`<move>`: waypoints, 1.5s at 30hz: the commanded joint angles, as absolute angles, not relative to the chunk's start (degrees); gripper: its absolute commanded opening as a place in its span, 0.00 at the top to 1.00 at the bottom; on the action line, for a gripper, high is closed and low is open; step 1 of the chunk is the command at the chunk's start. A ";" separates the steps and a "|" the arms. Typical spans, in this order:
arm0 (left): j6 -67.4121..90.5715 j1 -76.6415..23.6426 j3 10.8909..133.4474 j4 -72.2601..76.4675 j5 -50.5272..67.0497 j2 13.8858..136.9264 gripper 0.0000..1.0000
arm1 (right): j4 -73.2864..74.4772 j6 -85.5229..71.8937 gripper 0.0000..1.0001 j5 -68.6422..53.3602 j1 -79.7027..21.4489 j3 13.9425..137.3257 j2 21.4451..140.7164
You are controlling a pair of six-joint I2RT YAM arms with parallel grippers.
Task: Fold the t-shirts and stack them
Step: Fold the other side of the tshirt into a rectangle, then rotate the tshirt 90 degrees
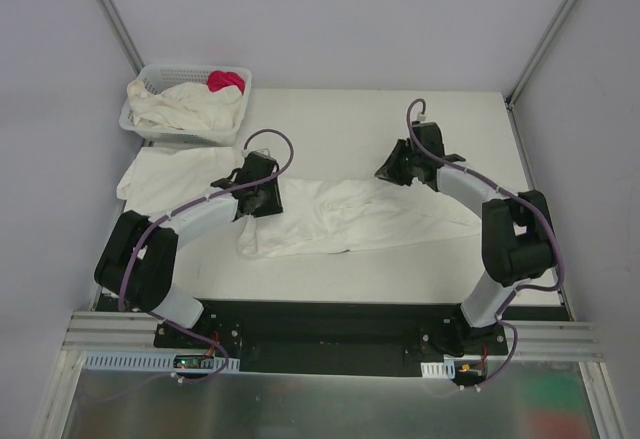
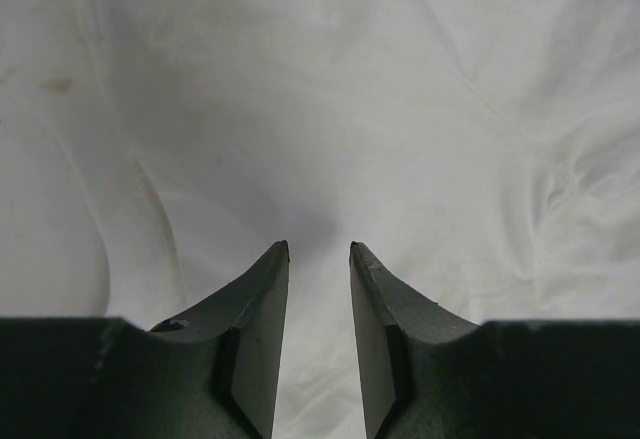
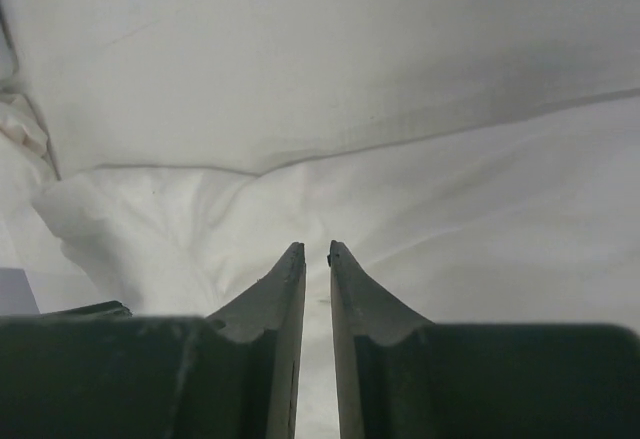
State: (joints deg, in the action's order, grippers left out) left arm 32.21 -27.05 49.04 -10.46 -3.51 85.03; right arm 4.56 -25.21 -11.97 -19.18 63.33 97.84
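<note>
Nearest you, the crumpled white cotton t-shirt (image 1: 340, 221) lies as a long band across the middle of the white table (image 1: 400, 271), running from near the left edge toward the right edge. The left gripper (image 1: 258, 199) sits on its left end. In the wrist view its jaws stand a little apart with cloth behind the gap, and you cannot tell whether a fold is caught. The right gripper (image 1: 395, 171) is above the band's right part, jaws almost pressed together, and no cloth shows between the tips, so it reads as not pinching the shirt. One arm at each end suits pulling the cloth taut or carrying an edge over for a fold.

Farther off, by the left edge, a flat white t-shirt (image 1: 165, 177) lies spread, probably the base for the stack. At the far left corner, the white plastic lattice basket (image 1: 175, 134) holds heaped cream t-shirts (image 1: 185, 107) awaiting folding, with a small pink-red cloth (image 1: 225, 81).
</note>
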 commanded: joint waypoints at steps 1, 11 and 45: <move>32.78 -27.51 52.90 -8.26 -4.39 88.93 0.71 | 4.84 -23.73 0.81 -10.20 -15.39 63.54 98.78; 34.28 -27.51 54.67 -8.17 -4.13 92.11 0.76 | 2.99 -27.42 0.82 -9.93 -12.22 56.70 101.43; 35.60 -22.50 79.35 -10.90 -9.32 114.52 1.00 | 0.70 -32.96 0.83 -12.57 -6.94 51.07 97.83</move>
State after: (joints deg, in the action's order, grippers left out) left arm 37.69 -23.83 74.46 -9.67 -10.72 111.85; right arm -0.78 -32.40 -12.86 -7.14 53.95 101.73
